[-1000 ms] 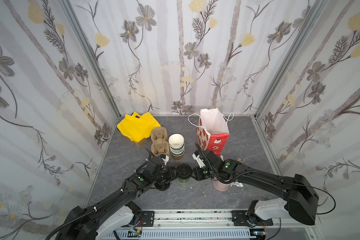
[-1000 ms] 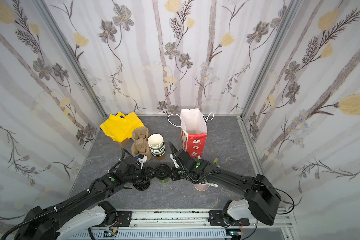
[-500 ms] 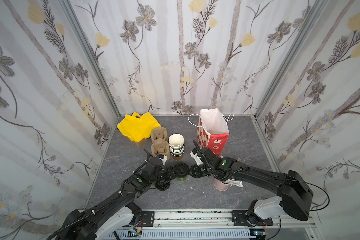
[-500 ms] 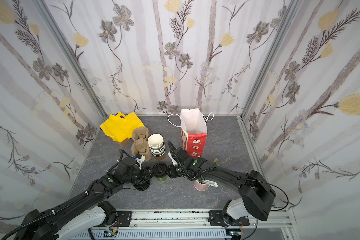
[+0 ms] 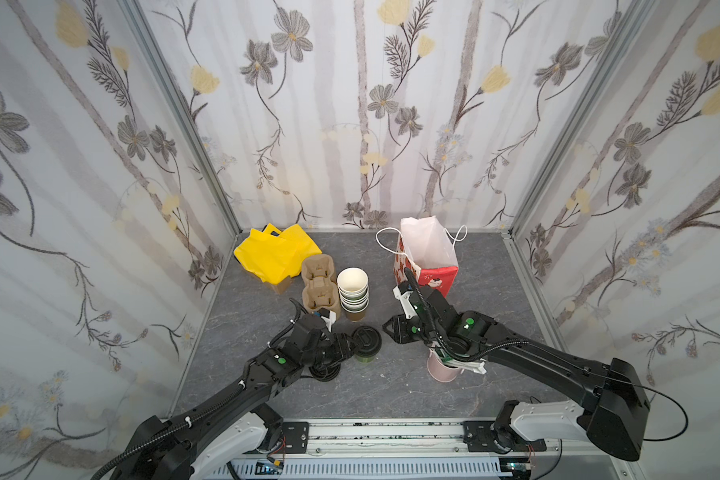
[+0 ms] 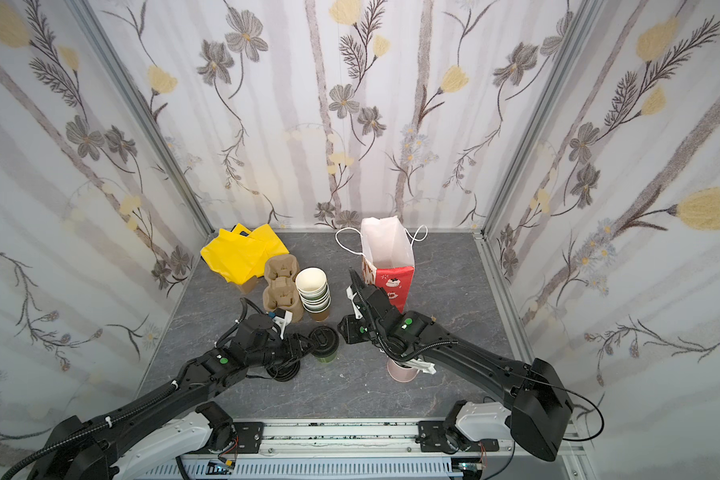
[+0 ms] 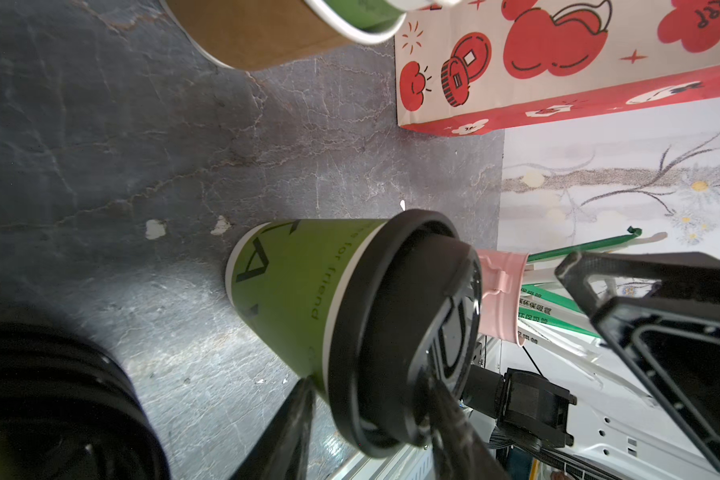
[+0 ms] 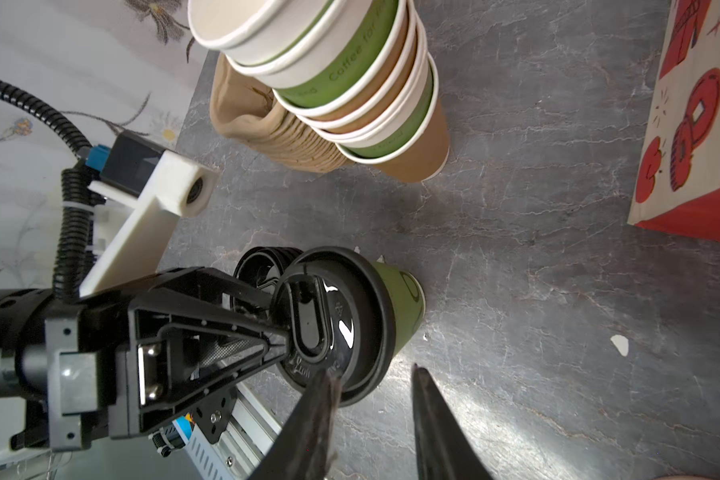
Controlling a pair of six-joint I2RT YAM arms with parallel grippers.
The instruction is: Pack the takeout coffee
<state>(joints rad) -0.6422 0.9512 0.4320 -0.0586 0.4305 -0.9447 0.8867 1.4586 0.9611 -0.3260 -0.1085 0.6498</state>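
The takeout coffee (image 5: 366, 348) (image 6: 324, 348) is an olive-green paper cup with a black sip lid, standing on the grey tabletop near the front middle. My left gripper (image 5: 346, 347) (image 6: 304, 345) reaches it from the left and is shut on it at the lid. In the left wrist view one finger lies on the lid's top and the other against the cup wall (image 7: 292, 291) under the rim; the left gripper (image 7: 366, 382) straddles the lid. My right gripper (image 5: 386, 328) (image 6: 341, 326) (image 8: 375, 372) stands open just right of the cup (image 8: 398, 297), with nothing between its fingers.
A red and white gift bag (image 5: 429, 257) stands open at the back right. Nested lidless cups (image 5: 353, 291) and brown cup carriers (image 5: 319, 282) stand behind the coffee, and a yellow bag (image 5: 275, 253) lies at the back left. Loose black lids (image 5: 325, 372) lie under my left arm. A pink cup (image 5: 443, 370) of stirrers is under my right arm.
My right gripper has come off the lid, opened wider and drawn back a little toward the bag. The left gripper and the cup have hardly moved.
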